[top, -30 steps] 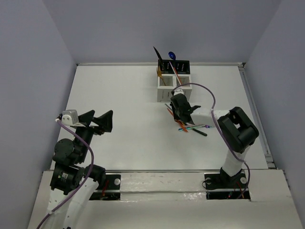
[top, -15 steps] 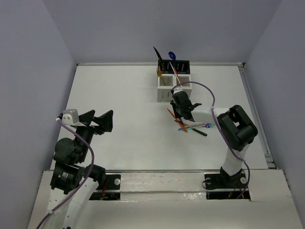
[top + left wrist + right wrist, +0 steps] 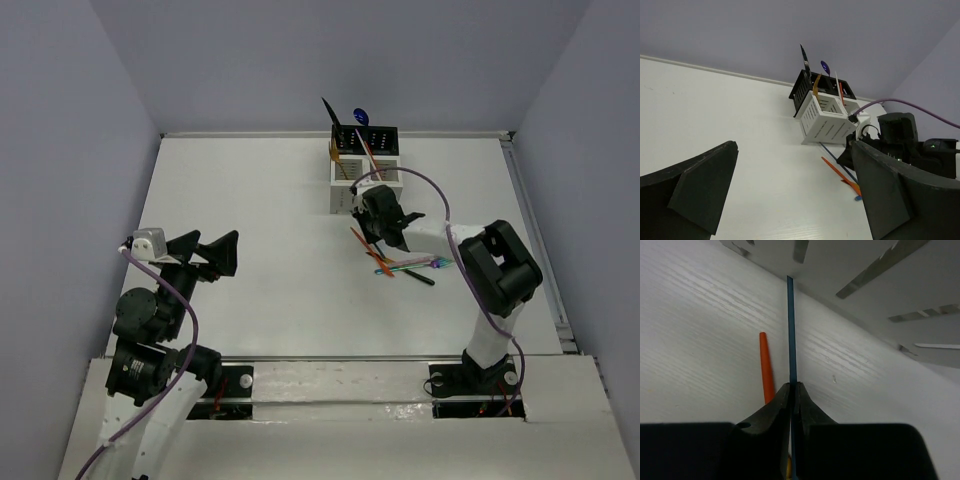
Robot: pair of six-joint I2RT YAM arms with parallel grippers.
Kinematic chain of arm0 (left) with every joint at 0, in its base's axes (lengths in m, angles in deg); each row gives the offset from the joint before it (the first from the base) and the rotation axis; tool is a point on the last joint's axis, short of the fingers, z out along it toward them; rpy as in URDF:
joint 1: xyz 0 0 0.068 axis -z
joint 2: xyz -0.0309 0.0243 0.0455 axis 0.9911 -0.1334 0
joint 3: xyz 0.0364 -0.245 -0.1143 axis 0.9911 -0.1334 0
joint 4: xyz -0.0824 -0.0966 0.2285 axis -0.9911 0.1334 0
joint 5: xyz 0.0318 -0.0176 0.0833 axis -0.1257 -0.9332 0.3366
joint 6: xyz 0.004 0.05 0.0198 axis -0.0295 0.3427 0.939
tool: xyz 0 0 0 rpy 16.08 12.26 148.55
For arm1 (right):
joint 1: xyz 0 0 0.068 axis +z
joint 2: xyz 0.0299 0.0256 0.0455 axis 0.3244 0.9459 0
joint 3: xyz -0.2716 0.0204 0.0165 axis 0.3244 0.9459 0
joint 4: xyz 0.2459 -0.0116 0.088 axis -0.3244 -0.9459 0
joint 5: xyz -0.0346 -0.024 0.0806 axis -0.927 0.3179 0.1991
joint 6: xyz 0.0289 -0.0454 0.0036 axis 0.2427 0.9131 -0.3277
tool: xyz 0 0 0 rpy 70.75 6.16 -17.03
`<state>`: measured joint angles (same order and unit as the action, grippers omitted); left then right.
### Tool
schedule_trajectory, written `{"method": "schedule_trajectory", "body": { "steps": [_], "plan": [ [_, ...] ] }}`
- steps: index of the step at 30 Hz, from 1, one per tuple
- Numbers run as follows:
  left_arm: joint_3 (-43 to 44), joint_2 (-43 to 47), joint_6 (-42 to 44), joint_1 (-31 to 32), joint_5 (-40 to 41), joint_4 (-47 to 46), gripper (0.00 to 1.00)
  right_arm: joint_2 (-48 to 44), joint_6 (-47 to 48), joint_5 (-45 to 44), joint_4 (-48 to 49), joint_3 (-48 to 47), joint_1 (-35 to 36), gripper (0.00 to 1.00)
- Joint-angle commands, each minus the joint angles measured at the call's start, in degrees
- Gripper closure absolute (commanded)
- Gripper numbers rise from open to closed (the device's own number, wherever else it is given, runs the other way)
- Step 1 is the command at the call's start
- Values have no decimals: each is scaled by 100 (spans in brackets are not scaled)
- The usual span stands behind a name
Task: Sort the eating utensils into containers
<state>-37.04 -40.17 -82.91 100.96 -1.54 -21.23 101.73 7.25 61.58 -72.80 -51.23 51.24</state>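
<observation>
The containers (image 3: 364,172) stand at the table's back centre: two black bins behind, two white slotted ones in front, with a black, a gold, a blue and an orange-red utensil standing in them; they also show in the left wrist view (image 3: 824,114). My right gripper (image 3: 791,386) is shut on a thin blue utensil (image 3: 790,330), whose far end touches the white bin's base. It sits just in front of the bins in the top view (image 3: 378,219). An orange-red utensil (image 3: 765,365) lies beside it. My left gripper (image 3: 205,255) is open and empty at the near left.
A small pile of utensils (image 3: 405,266), orange-red, iridescent and black, lies on the table by the right arm. A purple cable (image 3: 420,187) loops over the right arm. Walls enclose the table on the left, back and right.
My right gripper has moved a little toward the bins, with the blue utensil still in it. The left arm has not moved.
</observation>
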Motion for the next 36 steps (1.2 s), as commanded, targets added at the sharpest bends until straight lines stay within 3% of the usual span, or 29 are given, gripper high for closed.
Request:
{"method": "schedule_trajectory", "body": {
  "steps": [1, 17, 23, 28, 36],
  "plan": [
    [-53, -15, 2, -18, -57, -233, 1, -433, 244, 334, -256, -383, 12, 100],
    [-62, 11, -7, -18, -57, -233, 1, -1365, 560, 1354, -1944, -858, 407, 100],
    [-62, -33, -7, -18, -83, -242, 1, -2190, 209, 1575, -856, -559, 407, 100],
    [-62, -77, 2, -18, -74, -233, 1, -2814, -143, 82, 1022, -366, 407, 100],
    [-44, -103, 2, -18, -39, -224, 1, -1981, -152, -1027, 2985, -725, -304, 100]
  ]
}}
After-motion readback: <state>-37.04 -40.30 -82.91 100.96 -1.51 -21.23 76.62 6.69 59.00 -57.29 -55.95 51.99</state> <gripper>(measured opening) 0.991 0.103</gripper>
